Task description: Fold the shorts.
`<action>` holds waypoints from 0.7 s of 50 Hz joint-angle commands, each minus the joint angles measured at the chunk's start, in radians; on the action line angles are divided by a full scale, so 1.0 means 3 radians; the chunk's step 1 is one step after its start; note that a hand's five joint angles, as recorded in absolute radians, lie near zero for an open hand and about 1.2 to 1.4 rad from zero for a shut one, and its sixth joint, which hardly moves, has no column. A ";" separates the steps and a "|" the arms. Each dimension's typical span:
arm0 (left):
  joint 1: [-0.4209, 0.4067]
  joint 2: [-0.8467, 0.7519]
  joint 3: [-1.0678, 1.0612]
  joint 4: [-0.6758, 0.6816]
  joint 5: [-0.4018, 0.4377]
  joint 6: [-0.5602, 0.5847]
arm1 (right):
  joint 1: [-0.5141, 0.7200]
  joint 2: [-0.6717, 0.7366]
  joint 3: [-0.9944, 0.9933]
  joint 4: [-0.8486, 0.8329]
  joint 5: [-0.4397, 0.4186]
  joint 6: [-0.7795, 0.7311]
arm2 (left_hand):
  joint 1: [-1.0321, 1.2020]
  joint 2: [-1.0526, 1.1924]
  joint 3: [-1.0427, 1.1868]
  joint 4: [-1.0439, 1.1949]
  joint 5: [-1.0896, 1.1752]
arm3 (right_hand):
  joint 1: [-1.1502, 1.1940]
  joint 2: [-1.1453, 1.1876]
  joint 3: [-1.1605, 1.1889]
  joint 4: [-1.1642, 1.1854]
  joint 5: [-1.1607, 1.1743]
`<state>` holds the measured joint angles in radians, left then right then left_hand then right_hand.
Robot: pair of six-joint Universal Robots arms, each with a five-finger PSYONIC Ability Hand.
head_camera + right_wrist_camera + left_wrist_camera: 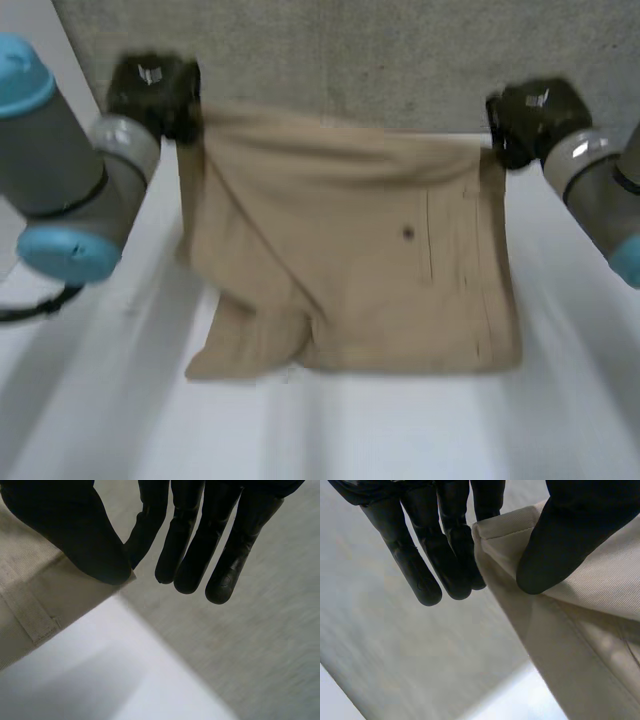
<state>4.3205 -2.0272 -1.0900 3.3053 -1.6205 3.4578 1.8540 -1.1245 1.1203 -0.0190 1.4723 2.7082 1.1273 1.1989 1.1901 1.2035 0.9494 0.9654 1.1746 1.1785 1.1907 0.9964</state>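
Shorts hang spread by a side edge over the table, one leg crumpled at the lower left; whether the hem touches the table is hard to tell. The left hand pinches the shorts' upper left corner between thumb and fingers. The right hand pinches the upper right corner likewise, its other fingers straight beside the cloth.

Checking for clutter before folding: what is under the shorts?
The white table shows around the shorts; whatever lies beneath them is covered by cloth. The left hand and right hand pinch their far corners.
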 commanded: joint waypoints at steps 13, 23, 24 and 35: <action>-0.0212 0.1310 -0.0260 0.0523 -0.0197 0.0132 | 0.0114 -0.0761 -0.0273 -0.0827 0.0216 0.0478 | 0.0897 0.0658 0.0687 0.0643 0.0908 | 0.1436 0.0739 0.0726 0.0685 0.0751; -0.0268 0.1680 -0.1775 0.0523 -0.0177 0.0137 | 0.0089 -0.0726 0.0499 -0.0326 -0.0101 0.0478 | 0.0897 0.0658 0.0687 0.0643 0.0908 | 0.1436 0.0739 0.0726 0.0685 0.0751; -0.0294 0.1675 -0.1938 0.0553 -0.0177 0.0142 | 0.0089 -0.0675 0.0662 -0.0254 -0.0187 0.0488 | 0.0897 0.0658 0.0687 0.0643 0.0908 | 0.1436 0.0739 0.0726 0.0685 0.0751; -0.0401 0.1588 -0.1899 0.0620 -0.0182 0.0158 | 0.0303 -0.0266 0.1215 -0.0116 -0.0311 0.1183 | 0.0897 0.0658 0.0687 0.0643 0.0908 | -0.2396 -0.3094 -0.3107 -0.3148 -0.3082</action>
<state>4.2167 -1.5345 -1.7146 3.4857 -1.6742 3.5023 1.9030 -1.2586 1.4086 -0.0640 1.3863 2.8948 1.1274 1.1993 1.1901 1.2036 0.9494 0.3484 0.4143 0.4177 0.4184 0.2399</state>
